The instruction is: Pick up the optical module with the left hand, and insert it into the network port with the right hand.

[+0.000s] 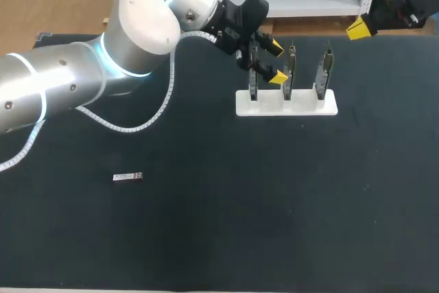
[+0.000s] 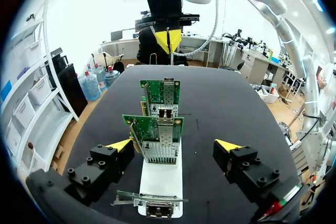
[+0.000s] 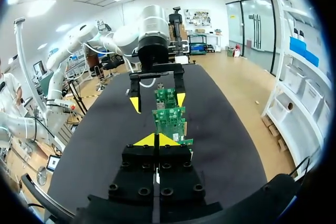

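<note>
Optical module (image 1: 127, 177) lay flat on bench (image 1: 274, 224), well apart from white rack (image 1: 287, 103) holding three upright network cards (image 2: 157, 129). L jaws released, empty, at rack's L end. R jaws clenched, empty, at bench's far R edge.

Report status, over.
Left gripper open, at the card rack. Right gripper shut, empty. Optical module lying on table, untouched. Nothing beside it.
</note>
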Robot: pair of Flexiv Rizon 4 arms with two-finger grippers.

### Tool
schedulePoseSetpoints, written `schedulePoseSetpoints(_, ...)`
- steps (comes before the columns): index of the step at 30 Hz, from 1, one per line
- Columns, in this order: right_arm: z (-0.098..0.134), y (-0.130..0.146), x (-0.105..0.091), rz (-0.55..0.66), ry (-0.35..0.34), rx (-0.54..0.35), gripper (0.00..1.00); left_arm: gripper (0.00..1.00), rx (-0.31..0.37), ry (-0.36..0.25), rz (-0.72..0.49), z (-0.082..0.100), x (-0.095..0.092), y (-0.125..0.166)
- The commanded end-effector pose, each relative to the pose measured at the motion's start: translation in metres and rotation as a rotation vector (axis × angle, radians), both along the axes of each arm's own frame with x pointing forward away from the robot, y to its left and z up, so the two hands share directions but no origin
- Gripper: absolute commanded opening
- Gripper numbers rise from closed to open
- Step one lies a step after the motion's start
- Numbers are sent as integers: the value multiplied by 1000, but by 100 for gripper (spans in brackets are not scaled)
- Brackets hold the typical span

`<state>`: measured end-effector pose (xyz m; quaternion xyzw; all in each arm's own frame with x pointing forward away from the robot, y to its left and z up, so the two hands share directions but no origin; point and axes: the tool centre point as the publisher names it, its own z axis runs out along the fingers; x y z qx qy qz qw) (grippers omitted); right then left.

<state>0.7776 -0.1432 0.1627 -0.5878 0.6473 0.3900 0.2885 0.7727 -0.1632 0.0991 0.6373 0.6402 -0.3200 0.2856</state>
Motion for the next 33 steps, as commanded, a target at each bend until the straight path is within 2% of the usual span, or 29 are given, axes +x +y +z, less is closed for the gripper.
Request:
schedulePoseSetpoints(1,-2,0,2,4,3,-1,0,100,7,3,0,1,1,0)
schedulePoseSetpoints(11,-5,4,2,12,8,2,0,100,7,3,0,1,1,0)
schedulePoseSetpoints(12,-5,5,2,10,5,-3,18,100,7,3,0,1,1,0)
schedulePoseSetpoints(13,-5,5,2,7,-1,-12,100,100,7,3,0,1,1,0)
schedulePoseSetpoints(28,-6,6,2,11,-4,-14,100,100,7,3,0,1,1,0)
schedulePoseSetpoints(33,-6,6,2,11,-4,-14,100,100,-10,-21,3,12,0,7)
